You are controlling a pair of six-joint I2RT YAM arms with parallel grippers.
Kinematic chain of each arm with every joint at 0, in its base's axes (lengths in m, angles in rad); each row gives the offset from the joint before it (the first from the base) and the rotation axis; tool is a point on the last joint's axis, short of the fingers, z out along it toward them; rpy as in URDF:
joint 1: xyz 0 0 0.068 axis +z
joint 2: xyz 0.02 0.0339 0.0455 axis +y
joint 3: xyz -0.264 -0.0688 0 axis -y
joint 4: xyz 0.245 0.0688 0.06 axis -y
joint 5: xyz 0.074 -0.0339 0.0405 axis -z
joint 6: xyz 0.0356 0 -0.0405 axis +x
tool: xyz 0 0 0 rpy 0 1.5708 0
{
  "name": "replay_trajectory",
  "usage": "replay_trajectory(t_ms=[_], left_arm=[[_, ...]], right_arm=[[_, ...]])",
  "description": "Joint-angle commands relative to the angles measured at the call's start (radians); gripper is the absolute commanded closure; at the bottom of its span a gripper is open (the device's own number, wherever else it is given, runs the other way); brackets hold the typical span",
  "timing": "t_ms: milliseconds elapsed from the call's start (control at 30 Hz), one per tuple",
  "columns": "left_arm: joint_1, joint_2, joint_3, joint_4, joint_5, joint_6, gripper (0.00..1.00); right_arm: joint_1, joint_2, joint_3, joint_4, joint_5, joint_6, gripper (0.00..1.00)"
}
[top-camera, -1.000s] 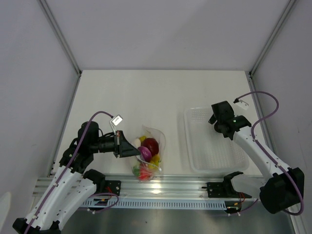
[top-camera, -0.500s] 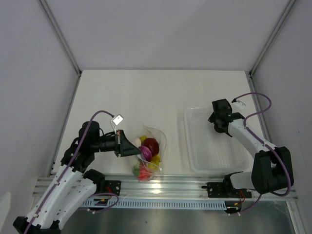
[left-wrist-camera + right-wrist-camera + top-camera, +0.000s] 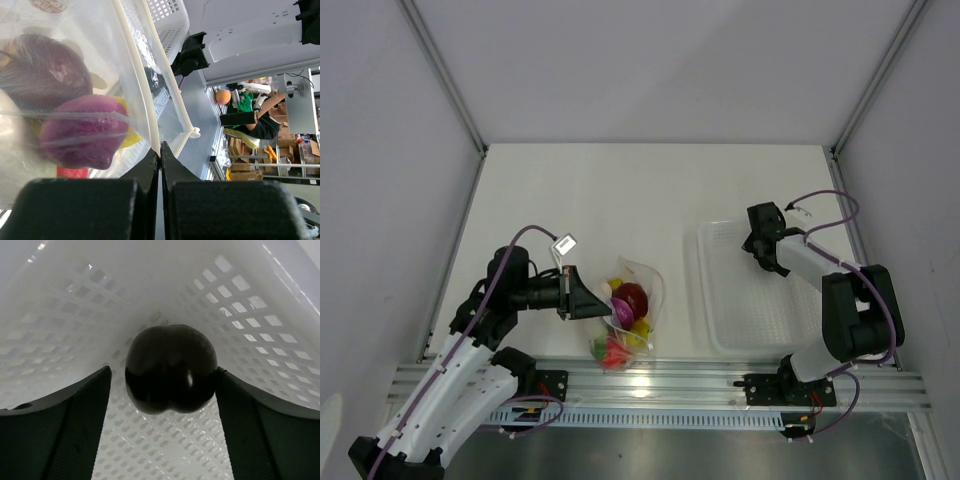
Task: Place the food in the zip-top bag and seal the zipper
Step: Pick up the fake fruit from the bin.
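top view: the left claw [image 3: 604, 304] is reaching in from the left, well above the white table [image 3: 620, 190], and meeting the clear bag [image 3: 645, 273] at its left side. the bag is lying near the front rail, left of the tray [image 3: 760, 322] and well apart from it. it is holding the toy food: a dark red fruit [image 3: 631, 297], a purple piece [image 3: 616, 313], a yellow piece [image 3: 639, 327], a small white piece [image 3: 601, 291], and something red and green [image 3: 611, 351] at the near end. left wrist view: the left claw [image 3: 160, 148] is pressed together and pinching the bag [image 3: 100, 30] at its mouth edge, where the zipper strip [image 3: 139, 82] is running straight down into the tips. the purple piece [image 3: 82, 132] and the dark red fruit [image 3: 45, 70] are pressing against the plastic just beside the strip, with the yellow piece [image 3: 128, 138] behind them. cannot tell whether the strip is sealed along its length. top view: the right claw [image 3: 761, 246] is pointing down into the far left corner of the tray. right wrist view: the right claw [image 3: 164, 371] is spread, with a dark round fruit [image 3: 171, 368] sitting between the jaws on the tray's perforated floor [image 3: 75, 315]. the right jaw is touching or nearly touching the fruit; the left jaw is standing clear of it with a visible gap. the fruit is in shadow, so its colour is not readable.
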Motion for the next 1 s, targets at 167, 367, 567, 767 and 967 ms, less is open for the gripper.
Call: replay_trajectory(t_ms=[167, 367, 567, 767, 967], left_arm=[[0.008, 0.003, 0.019, -0.007, -0.015, 0.018, 0.99], [0.006, -0.001, 0.015, 0.002, -0.024, 0.008, 0.99], [0.006, -0.012, 0.018, -0.002, -0.03, 0.007, 0.99], [0.006, -0.027, 0.002, 0.011, -0.032, -0.007, 0.99], [0.007, -0.044, 0.001, 0.008, -0.036, -0.01, 0.99]], right_arm=[[-0.005, 0.04, 0.023, 0.064, 0.038, -0.019, 0.7], [0.101, -0.159, 0.032, -0.047, 0.011, -0.07, 1.0], [0.383, -0.45, 0.13, -0.148, -0.201, -0.188, 1.0], [0.648, -0.535, 0.218, -0.107, -0.386, -0.16, 0.97], [0.88, -0.428, 0.313, -0.085, -0.358, -0.168, 0.95]])
